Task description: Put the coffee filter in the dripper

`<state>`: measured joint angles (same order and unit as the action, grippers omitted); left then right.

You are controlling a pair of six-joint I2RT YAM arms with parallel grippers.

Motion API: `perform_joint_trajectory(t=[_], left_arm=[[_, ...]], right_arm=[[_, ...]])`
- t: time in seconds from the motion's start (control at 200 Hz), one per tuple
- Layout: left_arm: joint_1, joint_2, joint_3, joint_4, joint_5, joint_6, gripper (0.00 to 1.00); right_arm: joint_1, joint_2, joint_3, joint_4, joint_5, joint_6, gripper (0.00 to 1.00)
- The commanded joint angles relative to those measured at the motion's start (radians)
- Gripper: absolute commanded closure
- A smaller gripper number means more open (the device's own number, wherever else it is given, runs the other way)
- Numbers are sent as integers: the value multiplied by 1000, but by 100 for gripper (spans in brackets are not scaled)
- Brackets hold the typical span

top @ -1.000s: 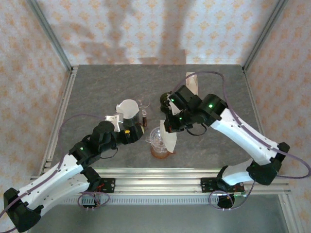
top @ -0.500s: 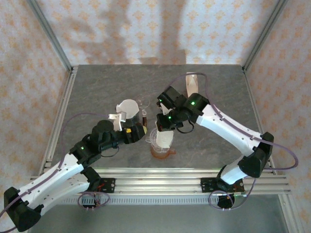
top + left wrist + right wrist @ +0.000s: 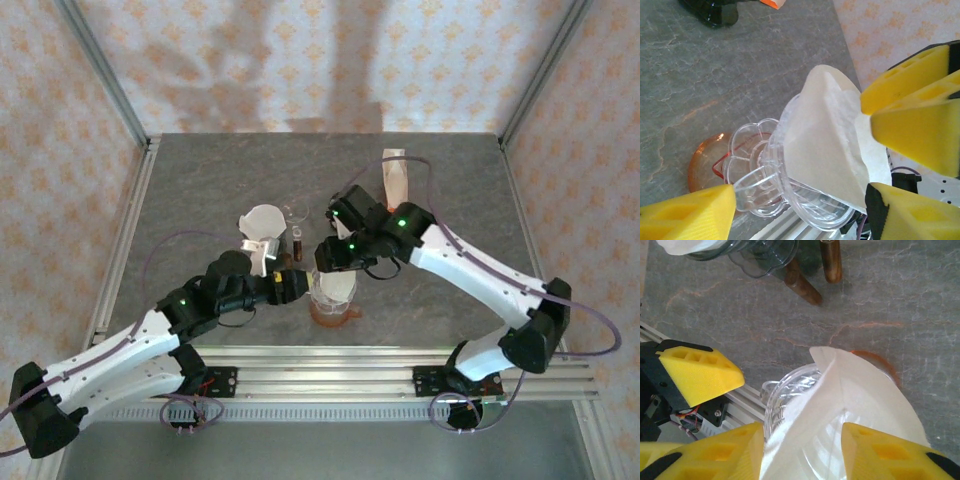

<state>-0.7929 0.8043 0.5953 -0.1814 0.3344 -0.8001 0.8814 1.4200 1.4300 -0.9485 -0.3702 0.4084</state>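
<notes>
A clear plastic dripper (image 3: 322, 296) stands on an orange see-through pot near the front middle of the table. The white coffee filter (image 3: 337, 284) sits in it, tilted, with one flap rising above the rim. In the right wrist view my right gripper (image 3: 800, 455) hangs open just above, its yellow fingers on either side of the filter (image 3: 860, 410). In the left wrist view my left gripper (image 3: 800, 210) is open around the dripper (image 3: 790, 195). One finger is by the handle and the other close to the rim, below the filter (image 3: 825, 145).
Another clear dripper with a white filter (image 3: 262, 222) stands behind the left arm. A small glass stand with brown sticks (image 3: 297, 236) is just behind the dripper. A tall pack of filters (image 3: 395, 176) stands at the back right. The metal rail (image 3: 330, 365) runs close in front.
My right gripper carried the filter left and down into the dripper, then opened. My left gripper moved right to straddle the dripper and its jaws narrowed.
</notes>
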Motion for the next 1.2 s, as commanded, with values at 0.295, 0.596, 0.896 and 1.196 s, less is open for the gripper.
perform_joint_trajectory(t=[0.295, 0.596, 0.896, 1.196], left_arm=[[-82, 53, 164, -145, -157, 134, 41], [-131, 158, 236, -194, -238, 186, 49], [-141, 126, 215, -163, -273, 187, 46], [-141, 155, 234, -158, -247, 191, 38]], right_arm=[[7, -174, -113, 5, 211, -25, 52], [6, -178, -190, 25, 224, -8, 52], [7, -203, -225, 47, 221, 6, 52], [7, -219, -241, 56, 221, 17, 52]])
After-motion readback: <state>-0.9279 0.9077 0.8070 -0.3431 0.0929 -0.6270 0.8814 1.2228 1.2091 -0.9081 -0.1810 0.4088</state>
